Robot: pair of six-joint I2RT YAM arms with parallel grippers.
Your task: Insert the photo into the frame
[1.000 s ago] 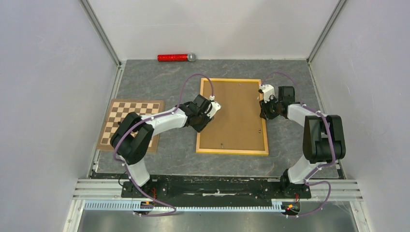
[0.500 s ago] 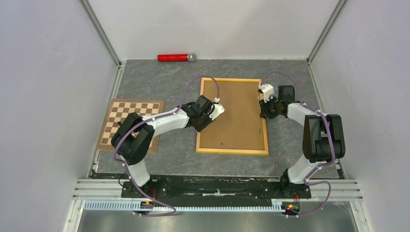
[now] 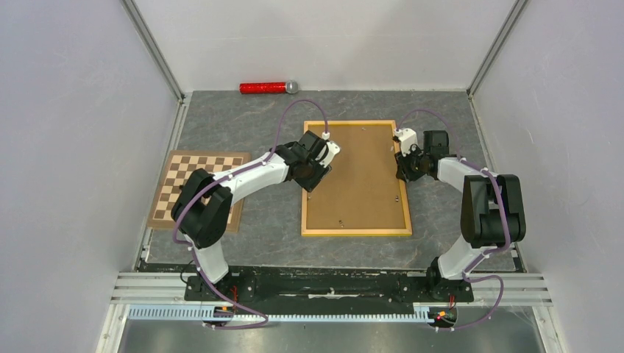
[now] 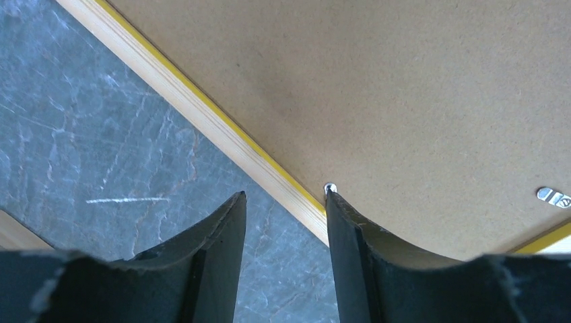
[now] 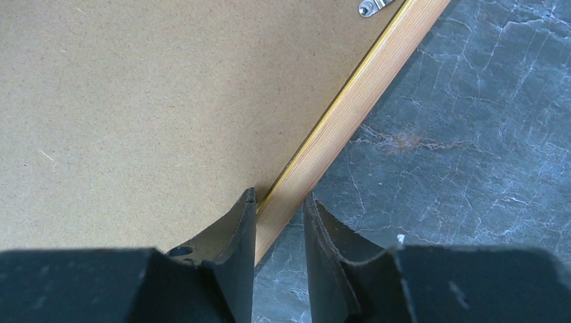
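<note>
Yellow-orange frame (image 3: 356, 232) is lying lengthwise between the arms: right hand (image 5: 280, 195) is pinching its right rail, left hand (image 4: 284, 195) is straddling the left rail half-open, gripping nothing.

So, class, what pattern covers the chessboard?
Brown-and-cream checks on the chessboard; top external view shows it best.

The left gripper (image 4: 285, 198) has its dark fingers apart, the left one over the grey table (image 4: 87, 148) and the right one over the brown backing board (image 4: 377, 87). The frame (image 4: 202, 114) runs its yellow-orange rail diagonally between them, close beside the right finger. A small metal tab (image 4: 553, 196) lies on the board at the right.
</note>
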